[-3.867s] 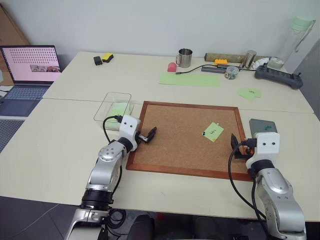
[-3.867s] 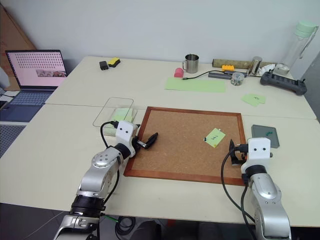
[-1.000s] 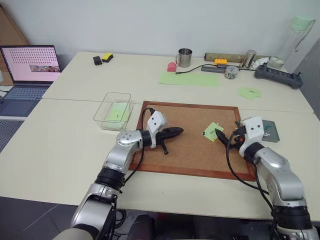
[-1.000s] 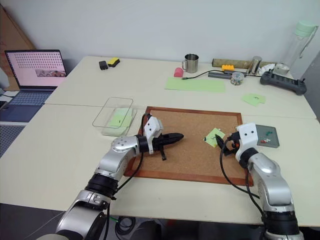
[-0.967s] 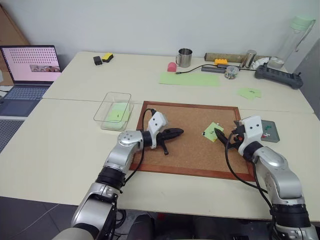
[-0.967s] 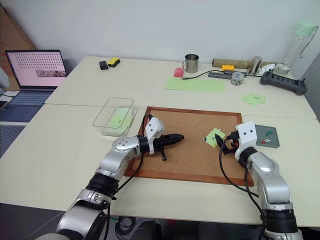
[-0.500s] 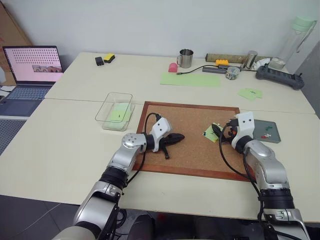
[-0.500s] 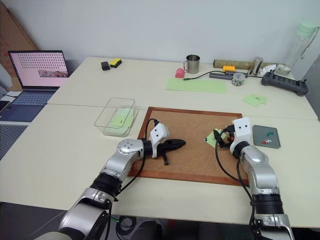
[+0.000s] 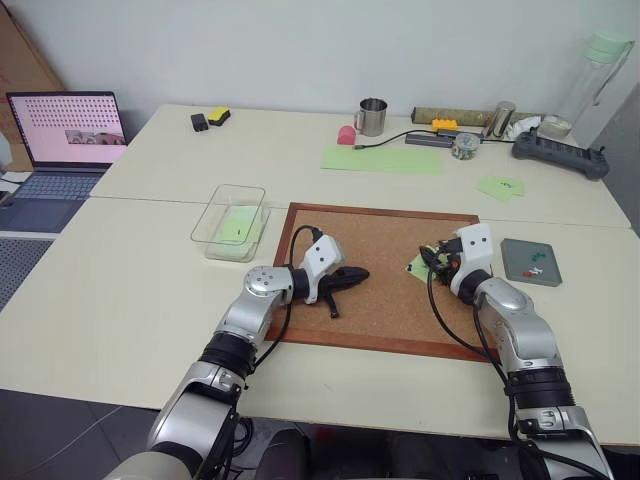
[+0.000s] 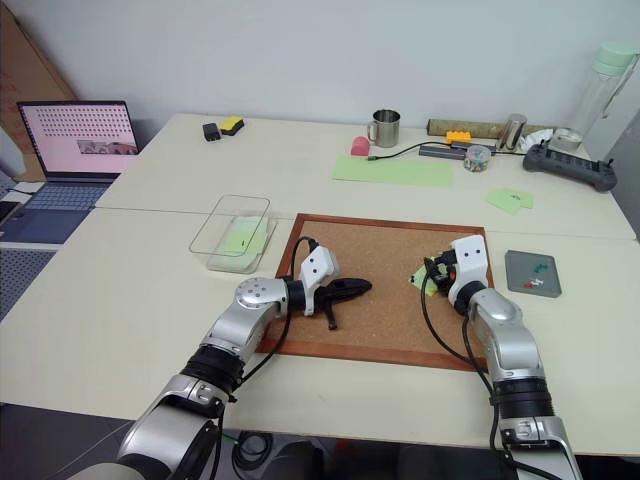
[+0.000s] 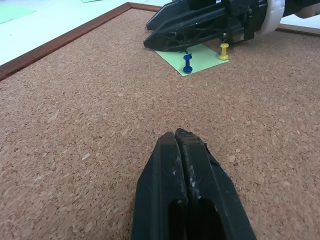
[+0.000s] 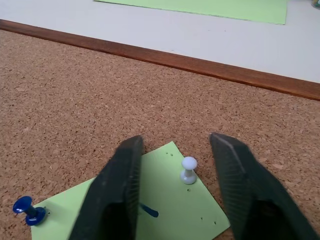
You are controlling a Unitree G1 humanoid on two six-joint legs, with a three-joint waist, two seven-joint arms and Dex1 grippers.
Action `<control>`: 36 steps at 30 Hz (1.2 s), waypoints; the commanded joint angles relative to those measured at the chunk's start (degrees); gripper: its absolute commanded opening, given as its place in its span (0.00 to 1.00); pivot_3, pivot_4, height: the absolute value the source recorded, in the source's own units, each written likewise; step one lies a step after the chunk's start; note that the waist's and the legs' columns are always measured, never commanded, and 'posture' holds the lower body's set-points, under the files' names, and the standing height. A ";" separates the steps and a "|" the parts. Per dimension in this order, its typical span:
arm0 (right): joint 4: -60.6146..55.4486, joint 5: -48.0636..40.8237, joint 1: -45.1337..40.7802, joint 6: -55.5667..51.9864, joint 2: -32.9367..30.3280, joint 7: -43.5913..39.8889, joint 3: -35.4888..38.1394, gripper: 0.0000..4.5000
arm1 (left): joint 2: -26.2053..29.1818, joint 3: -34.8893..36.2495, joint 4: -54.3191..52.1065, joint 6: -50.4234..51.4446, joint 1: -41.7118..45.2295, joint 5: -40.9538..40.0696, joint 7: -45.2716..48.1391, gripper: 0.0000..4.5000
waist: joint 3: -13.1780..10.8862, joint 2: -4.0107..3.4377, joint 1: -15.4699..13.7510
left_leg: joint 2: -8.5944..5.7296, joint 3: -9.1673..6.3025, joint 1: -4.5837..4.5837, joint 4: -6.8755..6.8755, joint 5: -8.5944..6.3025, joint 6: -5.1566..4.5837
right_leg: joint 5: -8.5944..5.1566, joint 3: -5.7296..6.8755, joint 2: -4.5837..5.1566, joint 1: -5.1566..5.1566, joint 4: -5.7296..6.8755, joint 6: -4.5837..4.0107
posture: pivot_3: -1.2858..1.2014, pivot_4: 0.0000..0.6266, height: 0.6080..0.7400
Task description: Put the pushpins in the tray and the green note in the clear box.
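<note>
Cork-pinned green note (image 12: 150, 210): right gripper (image 12: 175, 165) straddles the whitish pushpin (image 12: 188, 169), jaws open, needing to close; left gripper (image 11: 181, 145) rests shut.

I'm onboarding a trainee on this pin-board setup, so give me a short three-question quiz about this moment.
1. True or false: the left gripper has its fingers shut.
2. Which pin stands between the fingers of the right gripper? A blue, B whitish, C red.
3. Fill in: the green note lies on the ____.
Key: 1 true; 2 B, the whitish pin; 3 cork board.
</note>
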State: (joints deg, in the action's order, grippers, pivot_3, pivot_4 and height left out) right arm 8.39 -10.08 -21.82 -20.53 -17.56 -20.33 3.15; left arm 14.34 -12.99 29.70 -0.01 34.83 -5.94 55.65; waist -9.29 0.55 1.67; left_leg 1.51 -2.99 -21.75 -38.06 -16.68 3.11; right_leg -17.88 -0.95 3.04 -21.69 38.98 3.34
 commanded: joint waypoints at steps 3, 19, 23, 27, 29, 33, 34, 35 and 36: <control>-1.00 0.45 -0.79 1.44 -0.08 -0.32 0.05 0.18 | 0.16 -0.26 0.29 1.26 -1.00 0.79 -0.35 0.00 | 0.00 0.00 0.00 | 0.00 0.00 0.00 0.00 0.00 0.00 | 0.00 0.00 0.00 0.00 0.00 0.00 | 0.52 0.24 1.00; -9.75 -2.99 0.31 1.60 1.02 -1.38 2.01 0.01 | 0.38 -1.18 -1.11 3.93 -1.66 0.59 1.21 0.00 | 0.01 -0.02 0.12 | 0.00 0.01 0.00 0.02 0.00 0.00 | 0.00 -0.01 -0.01 -0.02 0.00 0.00 | 0.52 0.24 1.00; -12.21 -3.38 1.49 0.82 0.78 -1.30 2.32 0.01 | 0.39 -1.52 -2.21 5.07 -2.19 0.55 1.77 0.00 | 0.01 -0.03 0.18 | 0.02 0.00 0.00 0.03 0.00 0.00 | 0.00 -0.01 -0.02 -0.03 0.00 0.00 | 0.52 0.24 1.00; -14.14 -3.61 2.69 0.44 0.51 -1.18 2.30 0.01 | 0.33 -1.46 -2.20 5.41 -2.06 0.61 1.89 0.00 | 0.01 -0.03 0.14 | 0.01 0.00 0.00 0.03 0.00 0.00 | 0.00 -0.01 -0.01 -0.02 -0.01 0.00 | 0.52 0.24 1.00; -15.00 -3.57 3.12 0.25 0.28 -1.21 2.23 0.01 | 0.34 -1.46 -2.23 5.55 -2.01 0.61 1.97 0.00 | 0.01 -0.03 0.15 | 0.01 0.00 0.00 0.03 0.00 0.00 | 0.00 -0.01 -0.02 -0.02 -0.01 0.00 | 0.52 0.24 1.00; -16.53 -3.51 3.61 0.26 -0.39 -1.51 2.32 0.01 | 0.31 -1.49 -2.45 5.85 -1.96 0.53 2.15 0.00 | 0.01 -0.03 0.14 | 0.01 0.00 0.00 0.03 0.00 0.00 | 0.00 -0.01 -0.01 -0.02 -0.02 0.00 | 0.52 0.24 1.00; -16.95 -3.53 3.72 0.22 -0.60 -1.62 2.34 0.01 | 0.28 -1.49 -2.47 5.89 -1.94 0.52 2.17 0.00 | 0.01 -0.03 0.14 | 0.01 0.00 0.00 0.03 0.00 0.00 | 0.00 -0.01 -0.01 -0.02 -0.02 0.00 | 0.52 0.24 1.00; -17.36 -3.54 3.83 0.18 -0.84 -1.76 2.34 0.01 | 0.23 -1.50 -2.51 5.96 -1.93 0.49 2.18 0.00 | 0.01 -0.03 0.13 | 0.01 0.00 0.00 0.04 0.00 0.00 | 0.00 -0.01 -0.01 -0.02 -0.02 0.00 | 0.52 0.24 1.00; -17.79 -3.47 3.97 0.19 -1.13 -1.94 2.24 0.01 | 0.20 -1.49 -2.57 6.00 -1.93 0.46 2.18 0.00 | 0.01 -0.03 0.13 | 0.01 0.00 0.00 0.04 0.00 0.00 | 0.00 -0.01 -0.01 -0.02 -0.02 0.00 | 0.52 0.24 1.00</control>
State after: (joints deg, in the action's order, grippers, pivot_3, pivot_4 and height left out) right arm -5.45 -12.75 -17.62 -20.68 -17.72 -21.56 4.50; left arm 14.86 -13.17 26.78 4.79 34.15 -5.94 56.96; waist -9.28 0.52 1.80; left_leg 1.52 -3.00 -21.75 -38.02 -16.68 3.10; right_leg -17.89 -0.95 3.03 -21.71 38.97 3.34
